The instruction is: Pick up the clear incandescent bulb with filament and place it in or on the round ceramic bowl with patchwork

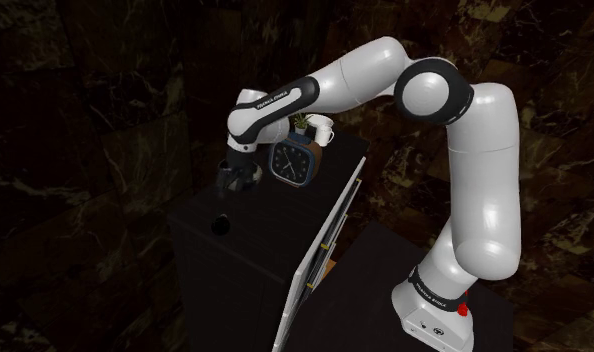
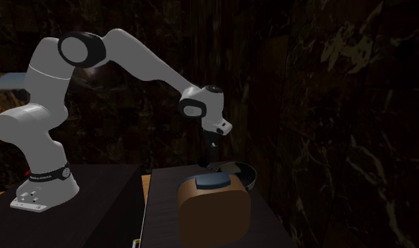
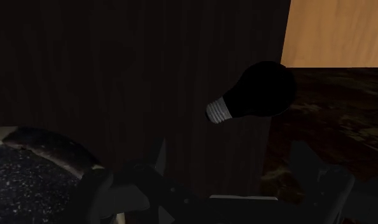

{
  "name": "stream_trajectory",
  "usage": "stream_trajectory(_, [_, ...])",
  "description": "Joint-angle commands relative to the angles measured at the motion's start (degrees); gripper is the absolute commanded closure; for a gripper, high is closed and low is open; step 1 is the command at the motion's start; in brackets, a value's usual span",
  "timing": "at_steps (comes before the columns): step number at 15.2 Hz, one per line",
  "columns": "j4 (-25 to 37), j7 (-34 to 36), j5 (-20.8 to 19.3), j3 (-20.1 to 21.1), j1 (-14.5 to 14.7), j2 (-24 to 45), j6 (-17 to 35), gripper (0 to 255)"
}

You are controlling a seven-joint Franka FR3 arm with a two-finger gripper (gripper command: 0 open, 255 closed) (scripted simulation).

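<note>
Gripper (image 3: 232,156), fingers wide apart and empty, hangs above the bowl's (image 2: 242,171) rim, while the dark bulb (image 1: 222,222) lies sideways near the cabinet top's (image 1: 275,215) corner, apart from both.

Dark cabinet (image 1: 255,235): 1 clock (image 1: 290,163) stands upright toward the far end of the top, with a black dial, blue front and brown rounded case. Just behind it are 1 small potted plant (image 1: 301,123) and 1 white mug (image 1: 324,129), side by side. A white panel (image 1: 320,250) angles out along the cabinet's right side in the shoulder view. Dark marbled wall (image 1: 85,120) behind.
</note>
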Motion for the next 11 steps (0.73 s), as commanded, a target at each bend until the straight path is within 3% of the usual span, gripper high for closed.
stream_trajectory(1, [1.14,-0.16,0.13,0.20,0.19,1.87,0.74,0])
stream_trajectory(11, [1.13,-0.36,0.46,0.53,0.76,4.72,3.71,0])
